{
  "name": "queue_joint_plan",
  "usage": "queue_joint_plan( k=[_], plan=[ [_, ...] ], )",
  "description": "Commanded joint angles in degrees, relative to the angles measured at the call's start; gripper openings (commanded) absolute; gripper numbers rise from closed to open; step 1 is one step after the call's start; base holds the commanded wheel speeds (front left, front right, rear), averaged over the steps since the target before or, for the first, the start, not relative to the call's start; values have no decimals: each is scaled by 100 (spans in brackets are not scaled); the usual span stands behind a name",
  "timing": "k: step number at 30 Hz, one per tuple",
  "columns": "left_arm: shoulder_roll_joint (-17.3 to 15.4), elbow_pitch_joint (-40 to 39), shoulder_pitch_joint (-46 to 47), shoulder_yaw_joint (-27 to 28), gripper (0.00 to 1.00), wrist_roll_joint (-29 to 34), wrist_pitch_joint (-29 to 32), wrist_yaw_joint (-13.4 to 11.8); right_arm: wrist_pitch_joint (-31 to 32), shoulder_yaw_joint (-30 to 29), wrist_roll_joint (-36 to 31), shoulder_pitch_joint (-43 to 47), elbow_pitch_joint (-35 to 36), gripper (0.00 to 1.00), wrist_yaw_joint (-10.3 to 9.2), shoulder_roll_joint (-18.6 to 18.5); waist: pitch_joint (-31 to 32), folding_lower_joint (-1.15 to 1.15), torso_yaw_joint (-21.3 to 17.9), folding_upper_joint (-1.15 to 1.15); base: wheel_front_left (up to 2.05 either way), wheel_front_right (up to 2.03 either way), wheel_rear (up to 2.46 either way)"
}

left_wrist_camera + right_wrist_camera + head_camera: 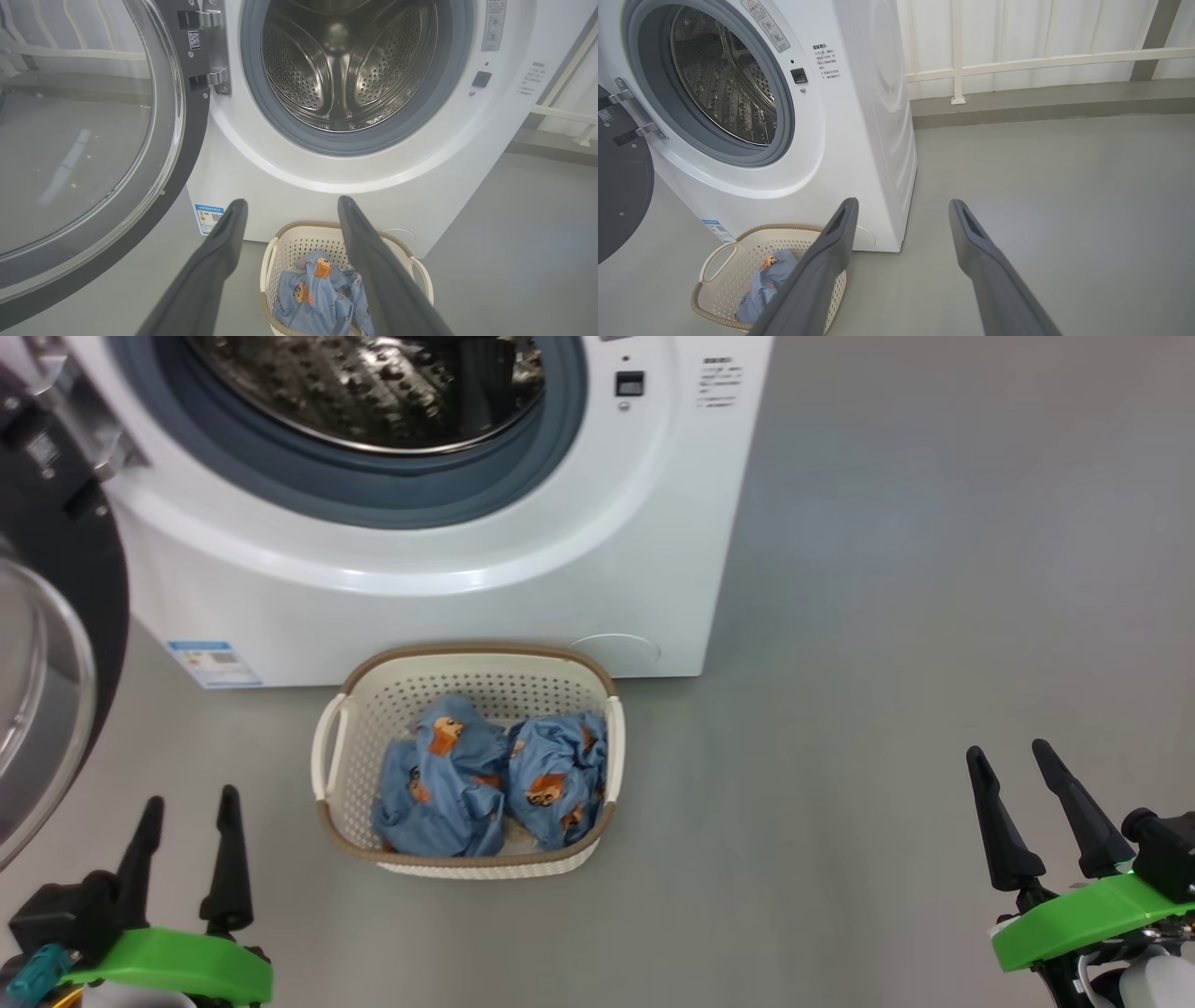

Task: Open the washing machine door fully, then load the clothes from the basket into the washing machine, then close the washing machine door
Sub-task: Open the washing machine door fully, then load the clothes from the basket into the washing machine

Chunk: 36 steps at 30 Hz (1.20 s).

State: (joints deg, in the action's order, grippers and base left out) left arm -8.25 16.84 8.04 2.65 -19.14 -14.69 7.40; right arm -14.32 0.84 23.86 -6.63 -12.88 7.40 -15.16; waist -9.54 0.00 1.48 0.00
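Directly before the big white washing machine [420, 616], a cream perforated basket [476, 653] holds light blue printed clothes [485, 775]; the black-rimmed glass door [70, 154] stands open leftward. Right wrist view adds white railing [1017, 63] behind. Both jaws aim at it, spread wide, empty.

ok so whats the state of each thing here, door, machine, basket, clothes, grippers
washing machine door, swung wide open
washing machine, drum empty
basket, upright on the floor, loaded
clothes, bunched inside the basket
left gripper, open, empty
right gripper, open, empty
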Motion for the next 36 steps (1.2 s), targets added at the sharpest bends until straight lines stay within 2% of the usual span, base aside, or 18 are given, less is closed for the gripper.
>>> queue_joint_plan(
  k=[1, 15, 36],
  plan=[
    [-209, -169, 1, 130, 100, -60, -30, 9, -68, 64, -44, 71, 144, 100, 9, -68, 50, 0, -155, 0, 0, 0, 0],
    [-369, -273, -80, -172, 100, -192, -30, 9, -68, -5, -63, 162, 159, 100, 9, 1, 104, 0, -493, 0, 0, 0, 0],
    [-310, -445, -96, -123, 100, -131, -30, 9, -68, -25, -90, 165, 191, 100, 9, -2, 95, 0, -453, 0, 0, 0, 0]
  ],
)
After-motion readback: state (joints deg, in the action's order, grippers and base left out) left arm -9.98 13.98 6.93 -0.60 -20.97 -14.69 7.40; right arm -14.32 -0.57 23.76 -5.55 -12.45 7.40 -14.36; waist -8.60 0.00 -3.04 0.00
